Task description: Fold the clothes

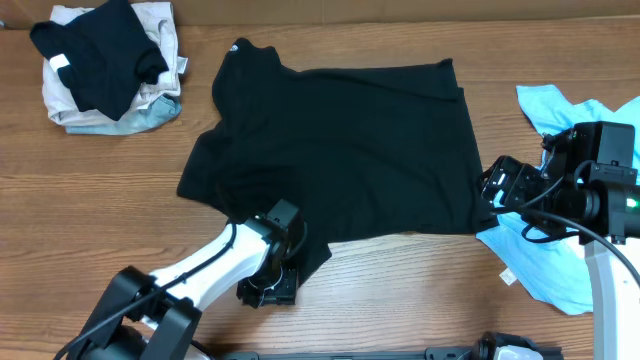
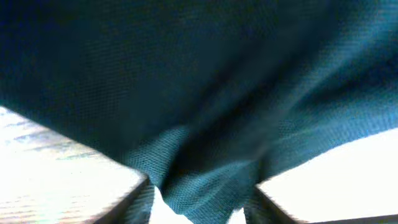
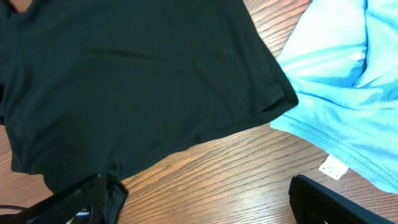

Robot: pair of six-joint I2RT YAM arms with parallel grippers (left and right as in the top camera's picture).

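Note:
A large black T-shirt (image 1: 340,150) lies spread flat mid-table, with a small white mark on its far sleeve. My left gripper (image 1: 272,288) is at the shirt's near-left corner. In the left wrist view a fold of the dark cloth (image 2: 205,180) hangs between the spread fingers (image 2: 202,208), with gaps on both sides. My right gripper (image 1: 495,190) is open at the shirt's right hem. In the right wrist view its fingers (image 3: 205,199) are wide apart over bare wood, the left one above the black shirt (image 3: 137,81). A light blue T-shirt (image 1: 545,255) with a white tag (image 3: 334,167) lies crumpled to the right.
A pile of clothes (image 1: 110,65), black on top of pale ones, sits at the far left corner. The wooden table (image 1: 400,290) shows bare wood along the near side. The right arm's base (image 1: 610,290) stands at the right edge.

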